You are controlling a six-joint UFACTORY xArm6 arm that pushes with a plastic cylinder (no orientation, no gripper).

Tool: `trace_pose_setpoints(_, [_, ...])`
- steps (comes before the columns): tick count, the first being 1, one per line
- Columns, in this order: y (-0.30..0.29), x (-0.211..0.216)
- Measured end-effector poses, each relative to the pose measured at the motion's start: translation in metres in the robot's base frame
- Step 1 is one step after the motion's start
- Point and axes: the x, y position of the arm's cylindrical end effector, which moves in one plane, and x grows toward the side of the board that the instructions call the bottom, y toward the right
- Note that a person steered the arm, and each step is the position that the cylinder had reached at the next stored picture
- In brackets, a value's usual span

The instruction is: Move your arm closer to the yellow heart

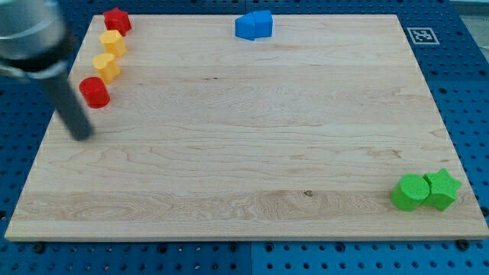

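Note:
Two yellow blocks lie in a column at the view's upper left: an upper one (112, 42) and a lower one (106, 66) that looks like the heart, though the shapes are hard to tell. A red block (117, 19) lies above them and a red cylinder (95, 92) below. My rod is blurred at the view's left edge. My tip (82, 134) rests on the board just below and left of the red cylinder, apart from it, and well below the lower yellow block.
Two blue blocks (253, 24) sit together at the board's top edge, near the middle. A green cylinder (410, 192) and a green star (442, 189) touch at the lower right. The wooden board (244, 153) lies on a blue perforated table.

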Motion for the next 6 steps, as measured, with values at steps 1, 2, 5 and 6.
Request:
trace_pose_setpoints(1, [-0.023, -0.023])
trace_pose_setpoints(2, [-0.02, -0.098])
trace_pose_setpoints(5, [0.018, -0.133])
trace_pose_setpoints(6, [0.021, -0.131])
